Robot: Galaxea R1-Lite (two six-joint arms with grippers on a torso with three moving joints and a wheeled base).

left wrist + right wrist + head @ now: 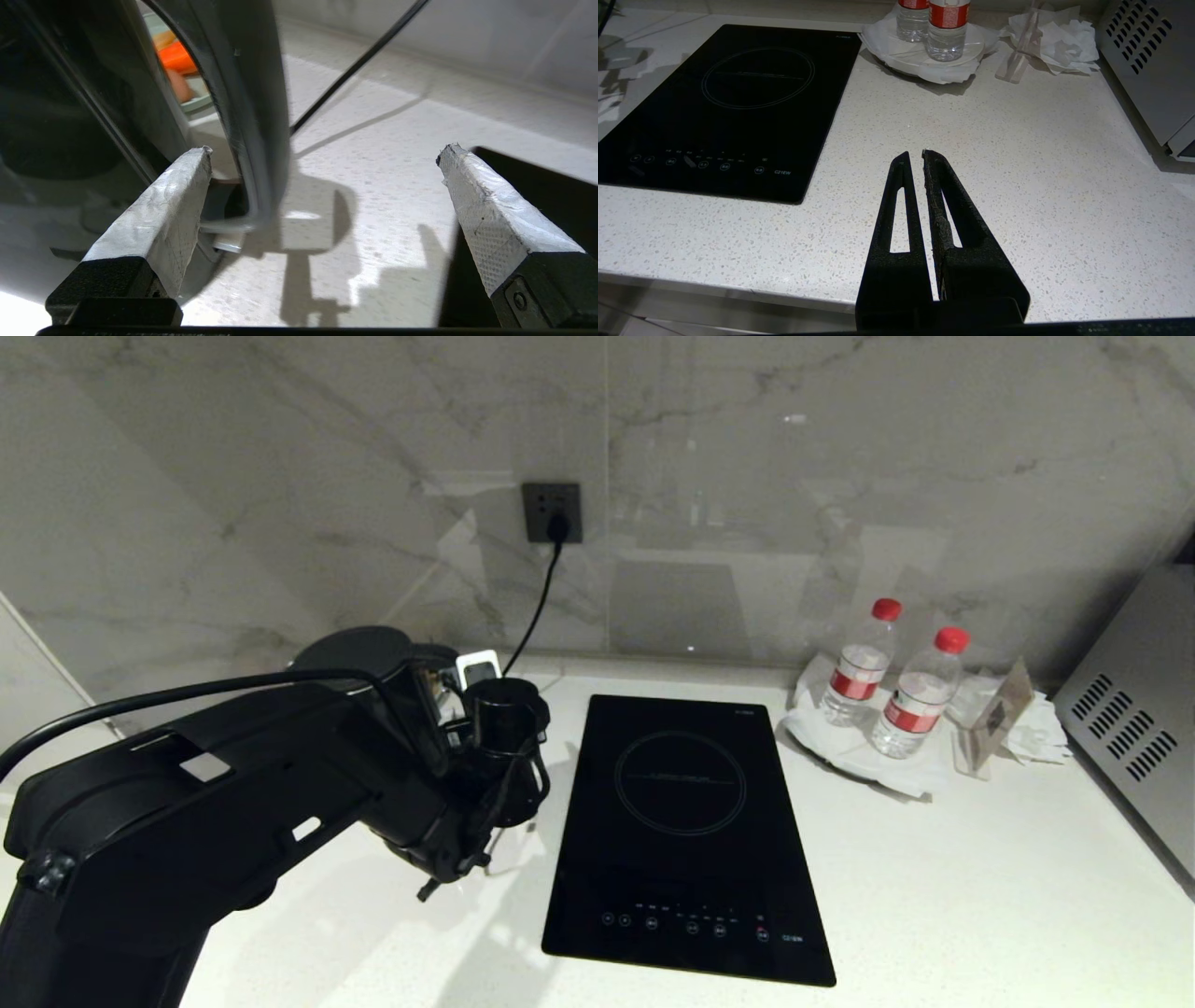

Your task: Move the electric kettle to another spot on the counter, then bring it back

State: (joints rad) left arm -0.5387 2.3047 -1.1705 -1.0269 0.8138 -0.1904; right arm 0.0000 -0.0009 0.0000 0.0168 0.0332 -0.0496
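The electric kettle [359, 649] stands at the back left of the counter [934, 877]; only its flat round lid shows above my left arm [280, 803]. In the left wrist view its glossy black body [70, 93] fills one side and its loop handle [252, 93] runs down between the fingers. My left gripper [327, 149] is open wide around that handle, which lies close to one grey pad [163, 210] and far from the other. My right gripper [915, 153] is shut and empty, parked over the counter's front edge beside the cooktop.
A black glass cooktop [686, 831] lies just right of the kettle. A cord runs from the wall socket [552, 511] down behind the kettle. Two water bottles [859, 667] stand on a plate with tissues at the back right. A grey vented appliance [1130, 709] stands at the far right.
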